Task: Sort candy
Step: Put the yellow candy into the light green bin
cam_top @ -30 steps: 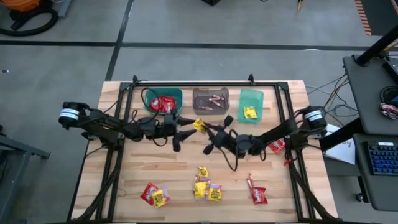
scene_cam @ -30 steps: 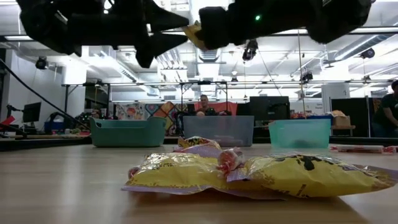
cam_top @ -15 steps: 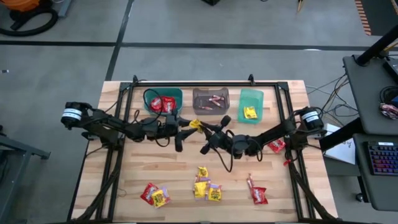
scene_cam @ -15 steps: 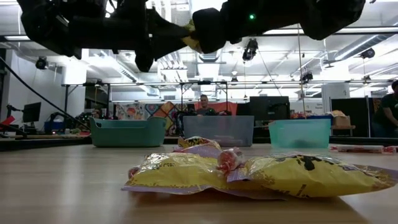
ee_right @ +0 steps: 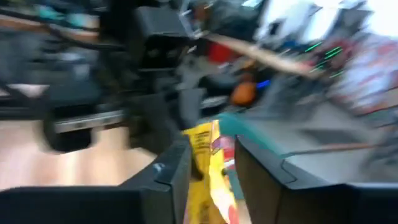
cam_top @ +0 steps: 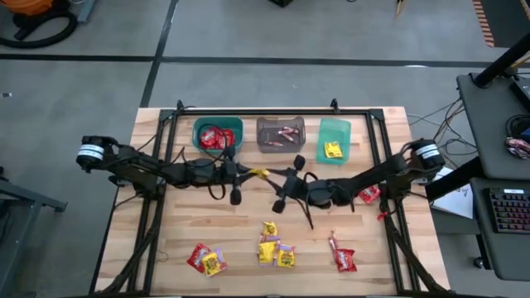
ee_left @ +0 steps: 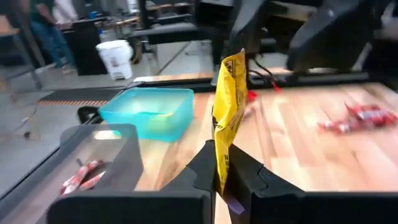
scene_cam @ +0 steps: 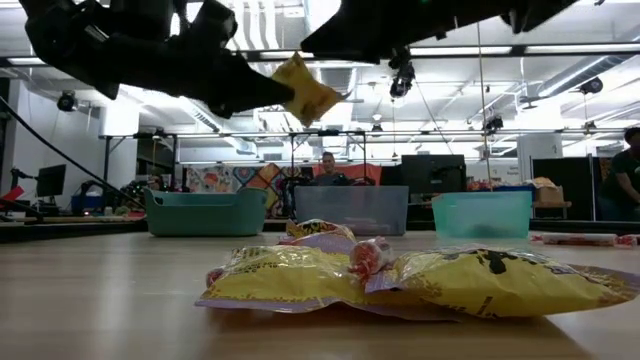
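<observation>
Left wrist view showed the left gripper [ee_left: 219,180] clamped on a crinkly yellow candy packet [ee_left: 227,106], held above mid-table; the right gripper [cam_top: 280,184] stood parted beside it. Handover was still under way; next, presumably, the light-green plastic bin [cam_top: 334,141].

Glossy yellow packet [ee_left: 227,118], wood table [cam_top: 248,240]

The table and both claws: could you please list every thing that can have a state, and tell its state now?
left claw: shut on the yellow packet
yellow packet: held in the air, upright between the two arms
right claw: open, right beside the packet
teal bin: holds red packets
grey bin: holds pinkish sticks
green bin: holds one yellow packet
loose candy: lying unsorted on the table
</observation>
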`<move>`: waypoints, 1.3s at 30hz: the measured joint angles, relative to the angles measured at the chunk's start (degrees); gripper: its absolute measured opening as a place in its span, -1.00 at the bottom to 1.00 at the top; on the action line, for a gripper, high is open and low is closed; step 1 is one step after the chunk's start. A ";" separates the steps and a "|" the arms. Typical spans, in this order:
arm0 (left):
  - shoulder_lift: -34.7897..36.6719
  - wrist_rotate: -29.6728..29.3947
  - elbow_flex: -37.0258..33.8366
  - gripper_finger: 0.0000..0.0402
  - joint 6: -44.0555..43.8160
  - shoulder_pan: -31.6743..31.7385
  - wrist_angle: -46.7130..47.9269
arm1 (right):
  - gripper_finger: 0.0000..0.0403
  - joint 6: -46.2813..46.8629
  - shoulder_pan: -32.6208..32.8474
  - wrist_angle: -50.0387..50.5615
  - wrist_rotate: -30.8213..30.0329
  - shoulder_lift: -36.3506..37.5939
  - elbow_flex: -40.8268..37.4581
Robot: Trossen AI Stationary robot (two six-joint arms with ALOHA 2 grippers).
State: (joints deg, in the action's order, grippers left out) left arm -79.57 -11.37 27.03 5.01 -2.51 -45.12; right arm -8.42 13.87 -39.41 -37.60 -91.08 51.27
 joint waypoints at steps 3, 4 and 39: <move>0.01 1.75 -0.28 -1.00 1.54 -0.05 0.42 | -0.25 6.40 -0.90 7.41 8.32 2.74 -0.02; 0.03 2.73 -0.18 -1.00 1.96 -0.05 0.33 | -0.21 7.70 -1.23 9.48 10.34 3.51 0.00; 0.79 7.57 -0.05 -0.82 -1.29 0.03 0.29 | -0.93 10.76 -6.64 21.88 18.32 6.88 0.30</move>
State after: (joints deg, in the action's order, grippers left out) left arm -78.78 -3.80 26.98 3.72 -2.48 -44.84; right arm 2.34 7.24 -17.53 -19.28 -84.21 51.56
